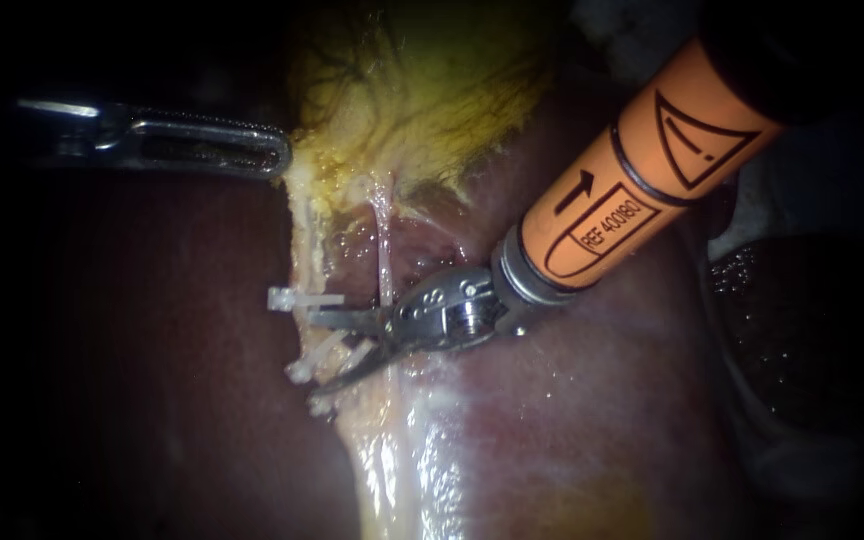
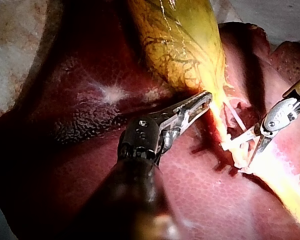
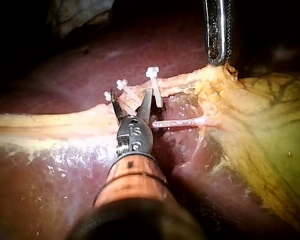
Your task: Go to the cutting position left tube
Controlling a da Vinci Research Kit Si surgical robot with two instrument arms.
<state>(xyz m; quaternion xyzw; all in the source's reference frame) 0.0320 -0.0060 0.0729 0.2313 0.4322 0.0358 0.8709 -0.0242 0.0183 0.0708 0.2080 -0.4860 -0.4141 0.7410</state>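
Observation:
My right instrument (image 1: 314, 352), on an orange shaft from the upper right, has its two blades open. They straddle the left tube (image 1: 304, 250), a yellowish strand, between an upper white clip (image 1: 292, 298) and lower white clips (image 1: 314, 360). The thin pale right tube (image 1: 384, 240) runs just beside the blades' hinge. In the right wrist view the open blades (image 3: 132, 97) point in among the clips (image 3: 154, 75). My left instrument (image 1: 282, 157) comes in from the left, jaws shut on the edge of the yellow gallbladder (image 1: 422, 90) above the tubes, as the left wrist view (image 2: 205, 97) also shows.
Dark red liver (image 1: 152, 350) surrounds the tubes on both sides. A glistening pale band of tissue (image 1: 392, 470) runs on below the clips. The gallbladder (image 2: 185, 45) lies ahead of my left instrument.

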